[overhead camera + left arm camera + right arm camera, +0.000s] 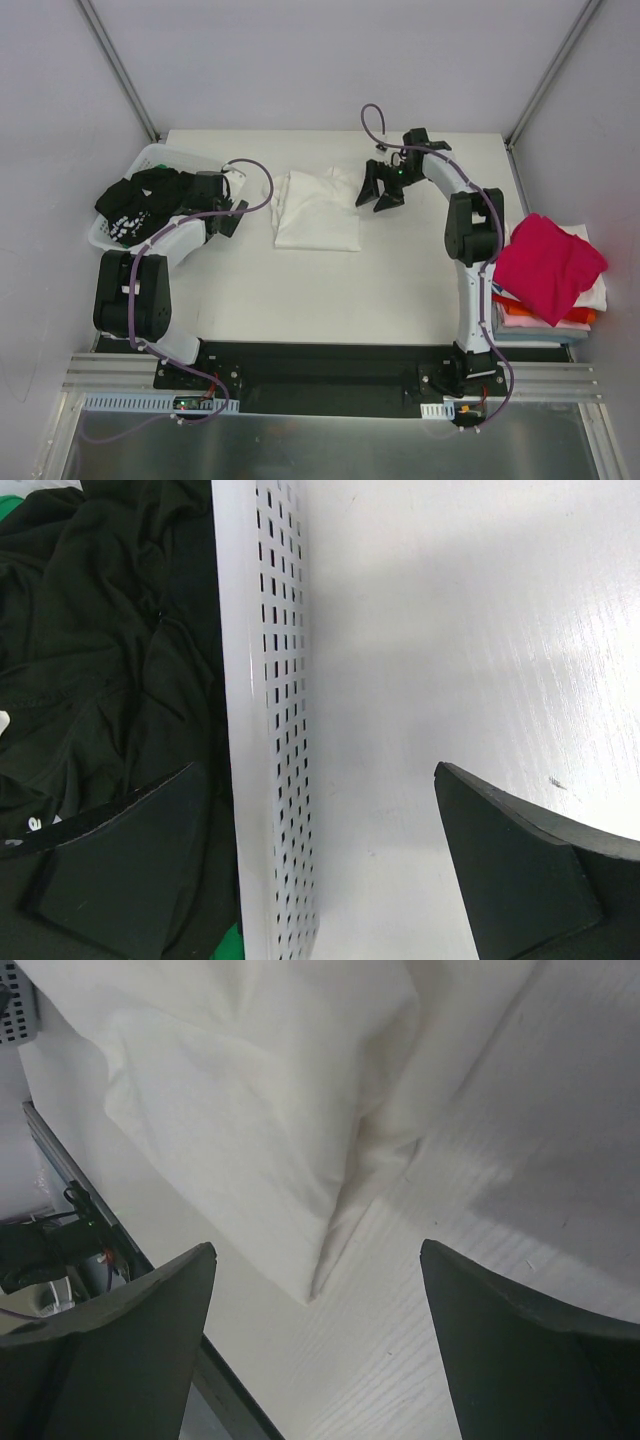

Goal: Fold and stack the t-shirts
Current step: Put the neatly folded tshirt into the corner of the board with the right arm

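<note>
A folded white t-shirt lies flat on the table's far middle. My right gripper hovers open just off its right edge. In the right wrist view the shirt fills the upper left, one corner pointing down between the open gripper fingers; nothing is held. A black t-shirt with white print is heaped in the white basket. My left gripper stands open at the basket's right wall; in the left wrist view this gripper straddles the perforated wall, the black shirt to the left.
At the right table edge sits a stack of tees with a loosely folded magenta one on top, then orange and white layers under it. Bare table lies between the arms. A bit of green shows inside the basket.
</note>
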